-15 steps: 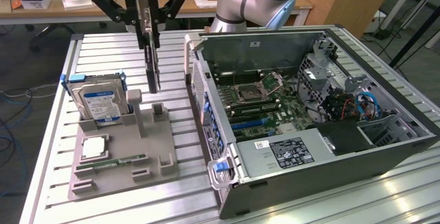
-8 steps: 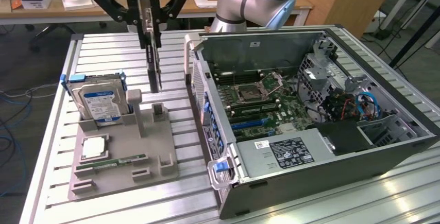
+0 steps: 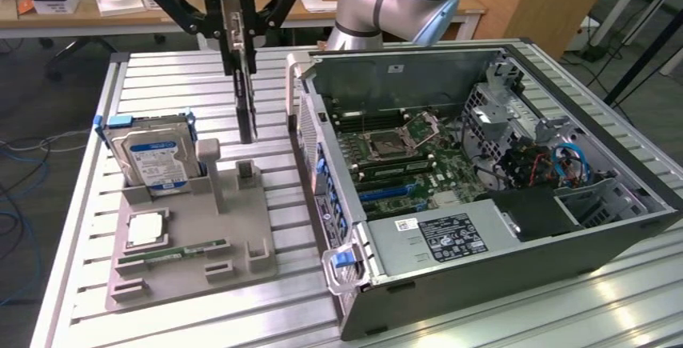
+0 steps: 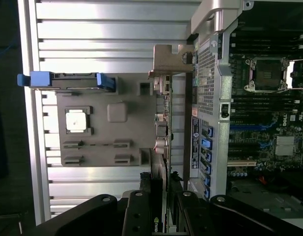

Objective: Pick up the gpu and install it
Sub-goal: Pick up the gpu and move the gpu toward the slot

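The black linkage pincer (image 3: 237, 32) is clamped on the gpu (image 3: 245, 100), a thin flat circuit-board card with a silver metal bracket at one end. In the exterior view the card hangs upright and edge-on from the fingers, above the ribbed aluminium counter (image 3: 192, 76). Its lower end appears clear of the slats. The grey and silver robot arm (image 3: 395, 0) rises behind it.

In the wrist view the pincer (image 4: 161, 211) grips the gpu (image 4: 163, 128) by its edge. The card runs along the gap between the grey moulded parts fixture (image 4: 122, 142) and the open black and silver computer case (image 4: 215, 73), with its bracket just beside the case's rear corner.

To the exterior view's left, the fixture (image 3: 245, 240) stands on the counter. In it a boxy silver hard drive with a blue-white label (image 3: 158, 160) stands upright, and a square silver processor chip (image 3: 144, 230) lies flat and a narrow green memory stick (image 3: 176, 252) stands on its long edge. To the exterior view's right, the case (image 3: 427, 284) lies on its side with its green motherboard (image 3: 417, 152) exposed.
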Available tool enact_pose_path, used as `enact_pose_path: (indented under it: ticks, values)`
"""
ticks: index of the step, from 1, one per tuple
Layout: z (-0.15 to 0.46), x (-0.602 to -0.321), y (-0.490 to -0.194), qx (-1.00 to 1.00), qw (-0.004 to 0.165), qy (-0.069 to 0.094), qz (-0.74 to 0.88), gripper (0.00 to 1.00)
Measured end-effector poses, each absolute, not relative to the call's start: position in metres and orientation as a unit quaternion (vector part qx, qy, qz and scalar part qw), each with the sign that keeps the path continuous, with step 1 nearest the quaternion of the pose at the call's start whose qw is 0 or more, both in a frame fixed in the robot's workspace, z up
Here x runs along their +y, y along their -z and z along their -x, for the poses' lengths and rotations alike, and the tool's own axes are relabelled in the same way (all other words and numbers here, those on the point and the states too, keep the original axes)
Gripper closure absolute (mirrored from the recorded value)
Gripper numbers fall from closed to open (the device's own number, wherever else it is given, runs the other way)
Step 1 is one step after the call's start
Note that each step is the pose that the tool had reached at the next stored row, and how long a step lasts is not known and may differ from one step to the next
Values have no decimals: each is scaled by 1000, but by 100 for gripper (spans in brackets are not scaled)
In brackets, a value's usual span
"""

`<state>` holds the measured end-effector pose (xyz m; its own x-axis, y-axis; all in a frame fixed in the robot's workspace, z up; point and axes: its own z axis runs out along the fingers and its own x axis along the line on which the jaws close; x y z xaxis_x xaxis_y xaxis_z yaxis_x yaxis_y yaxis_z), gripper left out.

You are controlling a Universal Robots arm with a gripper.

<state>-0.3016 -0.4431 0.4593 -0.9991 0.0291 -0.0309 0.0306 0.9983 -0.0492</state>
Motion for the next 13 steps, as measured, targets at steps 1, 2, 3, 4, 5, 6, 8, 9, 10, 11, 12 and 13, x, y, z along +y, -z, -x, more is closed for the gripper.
enact_pose_path:
  ticks: [1,2,3,4,5,6,8,9,10,11,12,13]
  values:
    - [301,-443,-459,999,15,25,-15,74]
    - [300,-443,-459,999,15,25,-15,74]
    - [300,-443,-459,999,15,25,-15,74]
    - [299,-443,-459,999,15,25,-15,74]
    - [298,-443,-459,999,15,25,-15,74]
    - [297,-443,-459,999,15,25,-15,74]
    - [295,-443,-459,999,15,25,-15,74]
    - [294,-443,-459,999,15,25,-15,74]
    - [293,-443,-459,999,15,25,-15,74]
    - [292,-443,-459,999,15,25,-15,74]
    - [291,-443,-459,999,15,25,-15,74]
    - [290,-443,-459,999,15,25,-15,74]
